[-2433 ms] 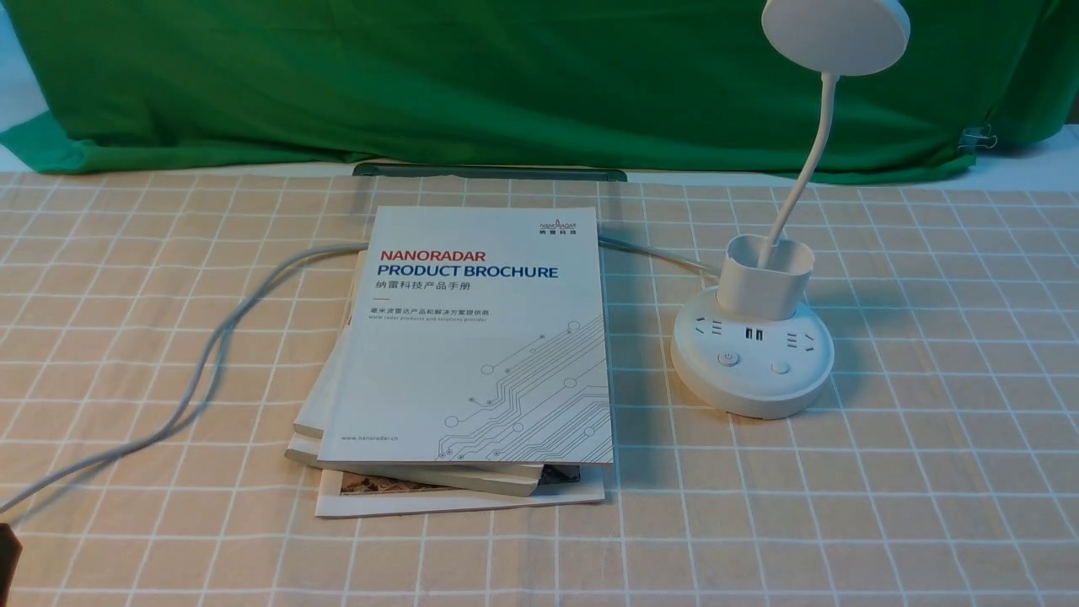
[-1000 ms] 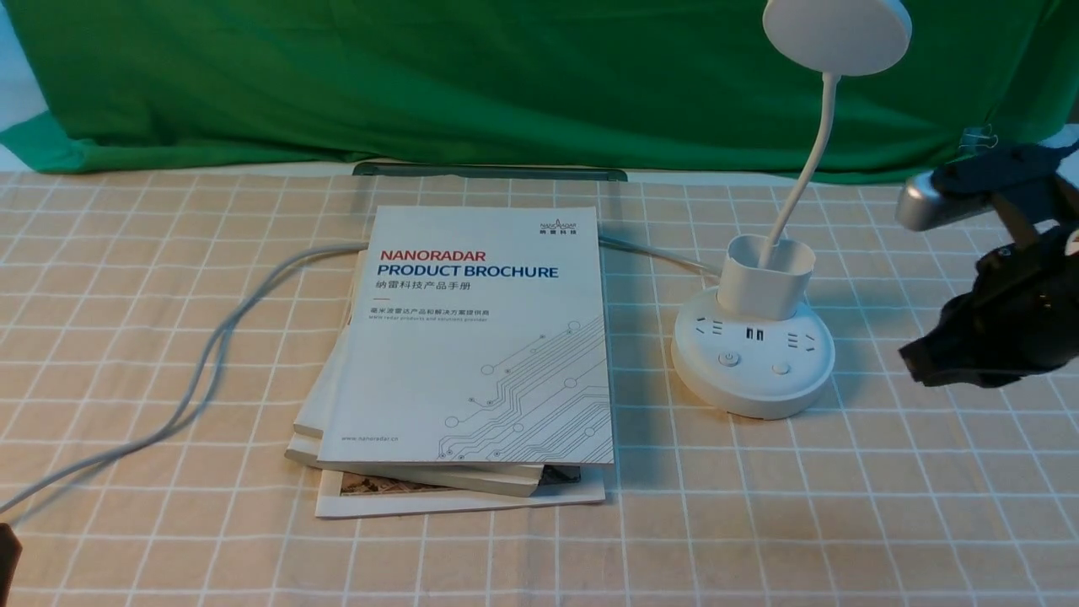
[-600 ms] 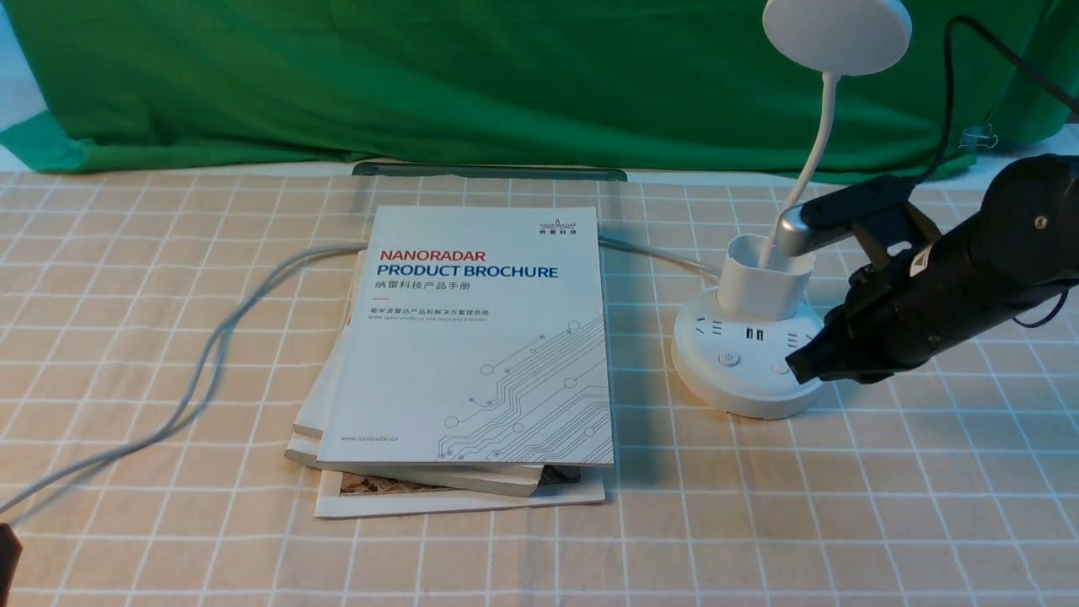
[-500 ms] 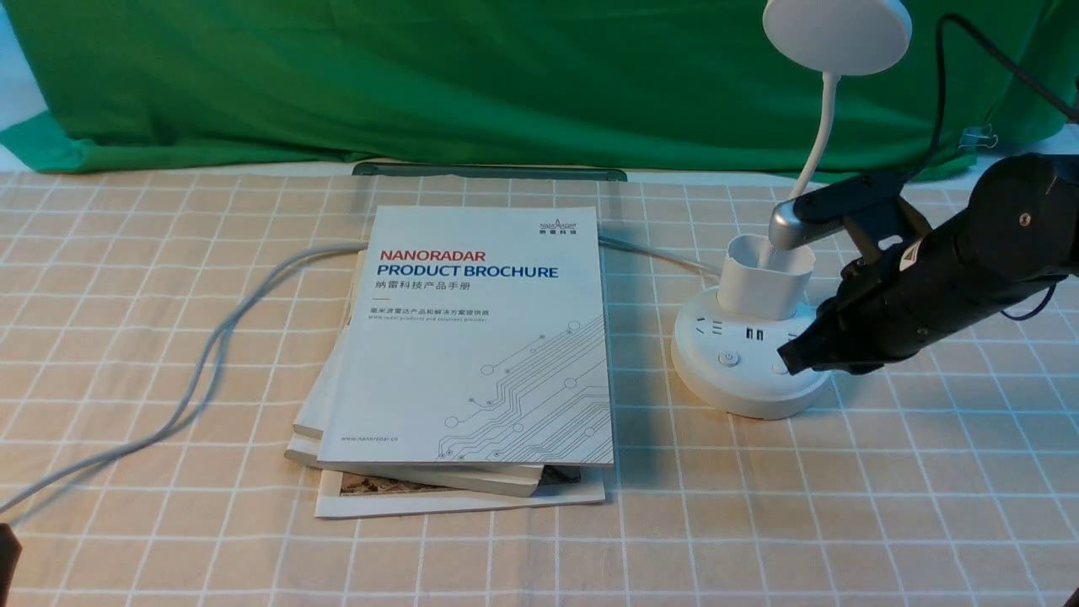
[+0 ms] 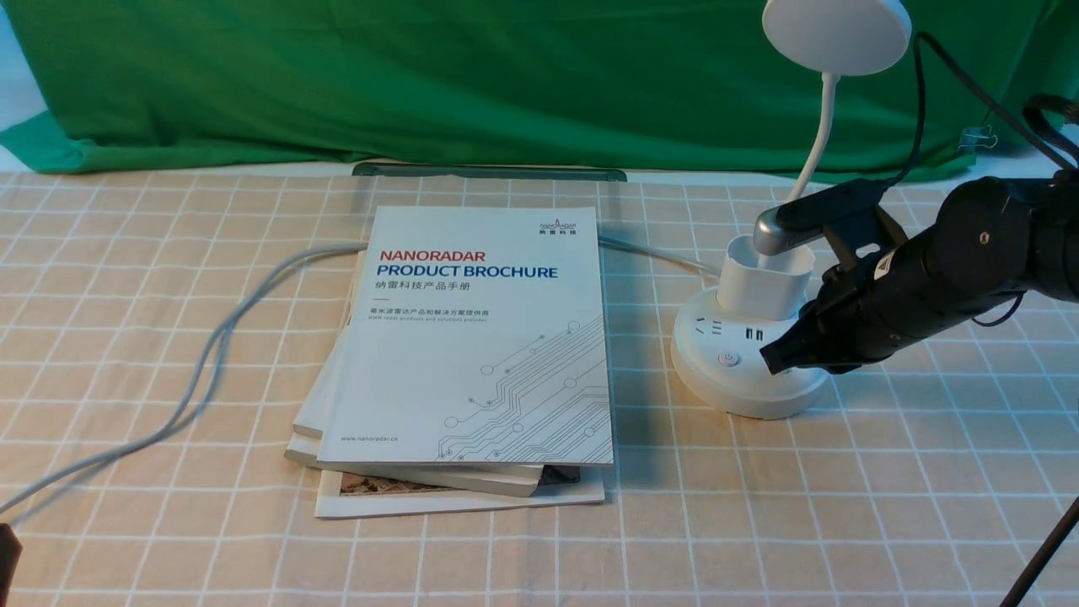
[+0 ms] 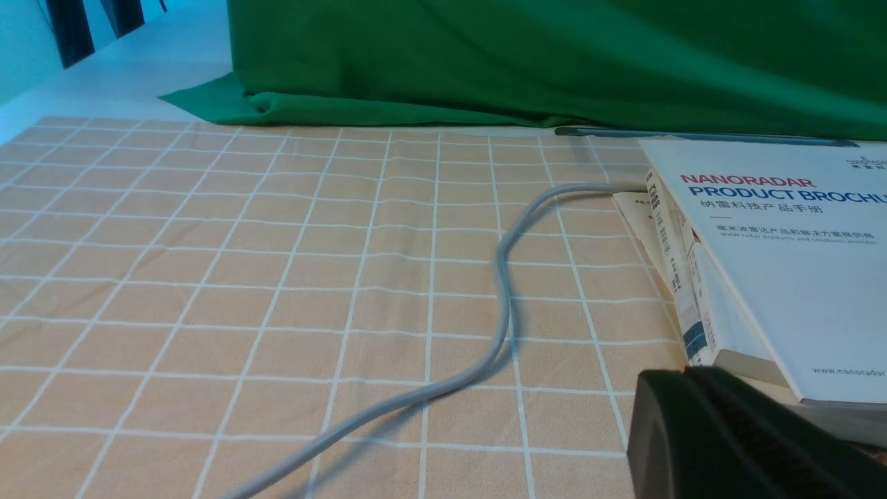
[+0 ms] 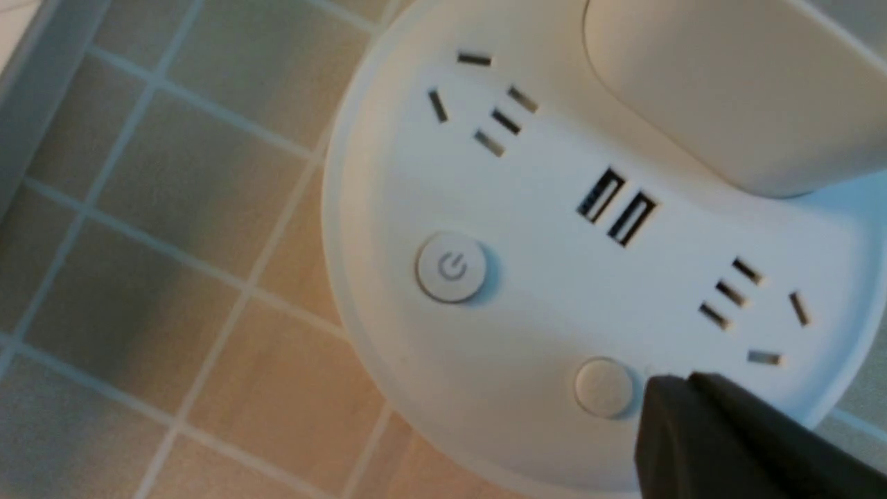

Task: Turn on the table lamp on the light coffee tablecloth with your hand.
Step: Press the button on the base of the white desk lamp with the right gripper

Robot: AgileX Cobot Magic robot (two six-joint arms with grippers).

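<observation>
While its tapered black jaws sit pressed together with nothing between them, the right gripper (image 5: 771, 358) hangs low over the front right part of the table lamp (image 5: 763, 287). In the right wrist view its tip (image 7: 682, 416) sits just beside the plain round button (image 7: 604, 387); whether they touch I cannot tell. The power button (image 7: 452, 267) lies apart from it, uncovered. The lamp is white: a round base with two socket groups and two USB slots, a cup-shaped holder, a thin curved neck and a disc head, unlit. It stands on the right side of the light coffee tablecloth (image 5: 843, 506), right of a stack of brochures (image 5: 480, 337). A grey cable (image 5: 211, 354) trails left. The left gripper (image 6: 721, 430) shows only as a black block; it is shut on nothing.
</observation>
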